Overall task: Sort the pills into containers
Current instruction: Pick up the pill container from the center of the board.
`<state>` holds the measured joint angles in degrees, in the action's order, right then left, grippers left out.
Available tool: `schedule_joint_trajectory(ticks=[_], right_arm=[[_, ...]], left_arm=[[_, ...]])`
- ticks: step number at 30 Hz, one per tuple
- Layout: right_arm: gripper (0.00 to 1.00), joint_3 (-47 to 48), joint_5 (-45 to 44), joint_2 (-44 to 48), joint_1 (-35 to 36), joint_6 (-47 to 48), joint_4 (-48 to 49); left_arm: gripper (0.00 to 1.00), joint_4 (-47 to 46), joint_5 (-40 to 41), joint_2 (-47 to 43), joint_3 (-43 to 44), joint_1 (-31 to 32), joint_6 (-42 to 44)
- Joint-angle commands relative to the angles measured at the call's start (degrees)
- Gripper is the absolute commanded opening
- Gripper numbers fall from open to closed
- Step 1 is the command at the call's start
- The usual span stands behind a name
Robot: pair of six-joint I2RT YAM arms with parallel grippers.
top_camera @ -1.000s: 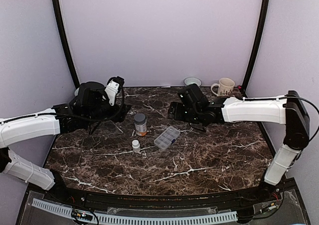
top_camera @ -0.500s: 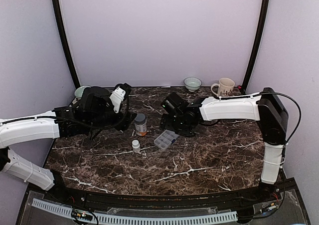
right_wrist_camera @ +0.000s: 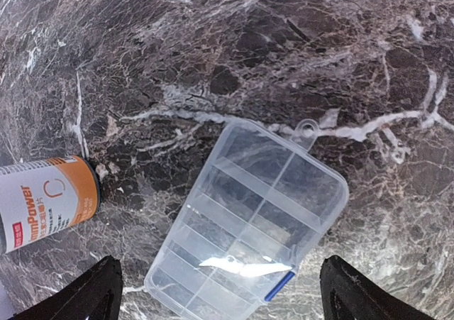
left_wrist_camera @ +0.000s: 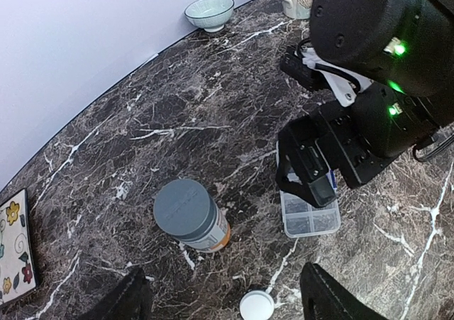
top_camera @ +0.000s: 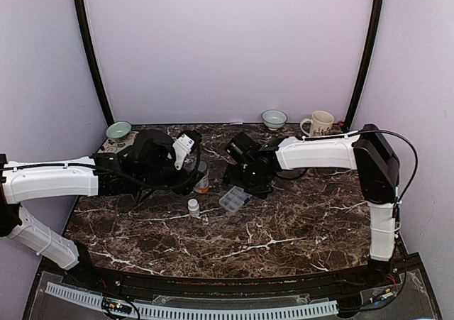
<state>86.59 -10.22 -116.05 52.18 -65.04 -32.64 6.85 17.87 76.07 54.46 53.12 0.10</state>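
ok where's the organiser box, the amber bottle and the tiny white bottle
organiser box [right_wrist_camera: 248, 221], right wrist view, centre of top
amber bottle [left_wrist_camera: 183, 208], left wrist view, grey cap
tiny white bottle [top_camera: 193, 206], top view, its middle

1. Soft, even light from above; the top view is bright, with only faint shadows on the worktop [top_camera: 284, 228]
2. A white glare streak crosses the clear organiser box [right_wrist_camera: 248, 221]
3. Wrist views are sharp, with straight lines bowing near the edges
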Motion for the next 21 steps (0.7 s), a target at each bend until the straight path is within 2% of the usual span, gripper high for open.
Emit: schedule_joint_trajectory(ticks=[1,17,21], right_arm=[[0.98,3.7,1.23,-3.2,-0.93,-0.55,-3.52],[0.98,12.33,0.94,-10.74,-3.26,2.87,-9.63],[0.92,14.5,0.93,-12.35,-3.73,5.7,-11.28]], left_arm=[[0.74,-0.01,-0.29,-0.06,1.71,0.57,0.93],[0.74,-4.22,-0.86,0.01,-1.69,0.75,1.18],[0.74,-4.52,-0.94,0.47,-1.97,0.75,1.24]])
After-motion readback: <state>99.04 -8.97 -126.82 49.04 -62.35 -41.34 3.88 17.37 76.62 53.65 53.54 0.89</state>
